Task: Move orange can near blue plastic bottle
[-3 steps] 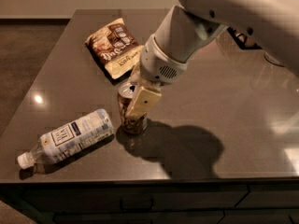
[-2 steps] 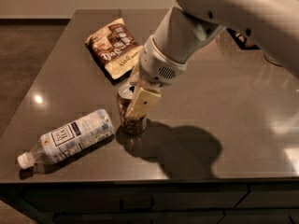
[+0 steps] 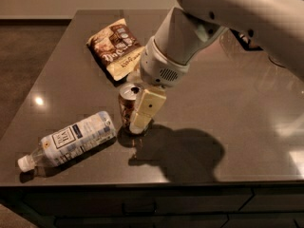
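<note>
The can (image 3: pixel 126 106) stands upright on the counter (image 3: pixel 247 99), its silver top and opening facing up. It sits just beside the label end of the bottle (image 3: pixel 71 139). The bottle lies on its side, with its white cap pointing toward the front left corner. Can and bottle look very close, perhaps touching, so the can seems already to be where the task wants it.

The claw (image 3: pixel 134 122) is down at the can, reaching in from above and to the right on the arm (image 3: pixel 175 51). Its pale front part lies across the can's right side. The claw is open and has let the can go.

The snack bag (image 3: pixel 116 46) lies behind the can, well apart from the bottle, and is not in the way. The front edge of the counter runs near the bottle and not far below the can, so a push toward the front would be risky. Bare counter stretches to the right and toward the back, and that looks the safest way for the arm to leave. The round bottle could roll if bumped.
</note>
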`<state>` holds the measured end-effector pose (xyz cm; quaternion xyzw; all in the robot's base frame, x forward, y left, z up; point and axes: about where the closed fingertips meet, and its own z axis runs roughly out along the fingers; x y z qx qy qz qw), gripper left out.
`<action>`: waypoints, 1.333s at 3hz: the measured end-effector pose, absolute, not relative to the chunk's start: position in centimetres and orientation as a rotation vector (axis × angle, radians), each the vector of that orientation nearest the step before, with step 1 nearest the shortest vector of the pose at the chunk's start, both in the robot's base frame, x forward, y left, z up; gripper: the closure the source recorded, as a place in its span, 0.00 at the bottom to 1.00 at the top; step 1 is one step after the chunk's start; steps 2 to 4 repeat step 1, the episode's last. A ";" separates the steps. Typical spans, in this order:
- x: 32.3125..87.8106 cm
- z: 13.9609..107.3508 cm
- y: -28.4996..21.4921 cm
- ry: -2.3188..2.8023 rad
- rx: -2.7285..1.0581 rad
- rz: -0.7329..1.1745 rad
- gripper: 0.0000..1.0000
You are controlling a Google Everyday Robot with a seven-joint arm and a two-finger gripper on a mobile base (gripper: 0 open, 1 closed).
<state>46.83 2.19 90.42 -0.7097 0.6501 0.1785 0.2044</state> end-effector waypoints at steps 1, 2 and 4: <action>46.8 90.4 2.2 1.813 -1.979 0.498 0.00; 46.8 90.4 2.2 1.813 -1.979 0.498 0.00; 46.8 90.4 2.2 1.813 -1.979 0.498 0.00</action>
